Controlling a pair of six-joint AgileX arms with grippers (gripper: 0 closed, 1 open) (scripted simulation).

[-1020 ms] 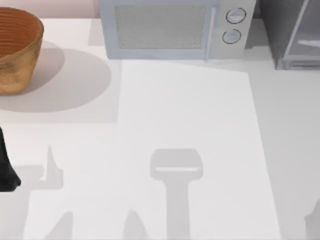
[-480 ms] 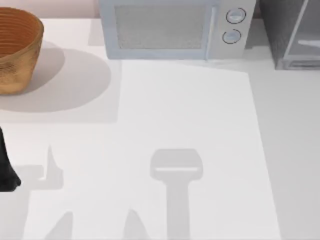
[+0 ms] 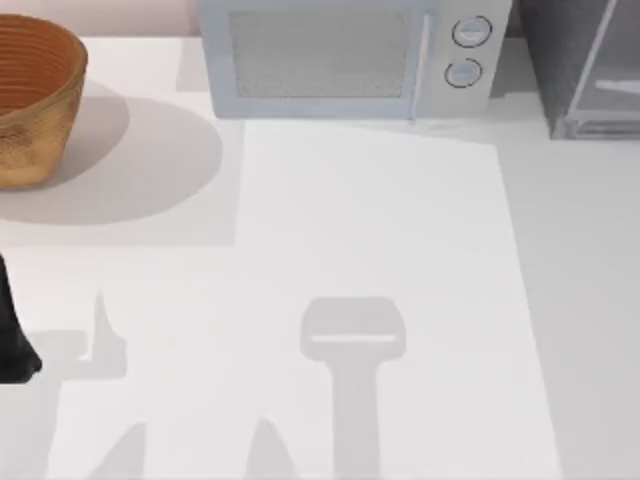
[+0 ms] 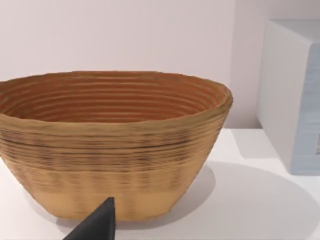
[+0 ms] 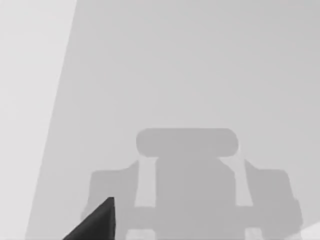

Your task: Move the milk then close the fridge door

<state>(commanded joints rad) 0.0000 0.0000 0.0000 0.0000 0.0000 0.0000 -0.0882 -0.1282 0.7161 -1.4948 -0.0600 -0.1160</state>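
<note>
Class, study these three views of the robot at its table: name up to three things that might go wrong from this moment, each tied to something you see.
1. The fridge door stands open at the table's far right corner; an arm reaching there might clip the microwave beside it.
2. The left gripper points at the basket and might bump it if it moves forward.
</note>
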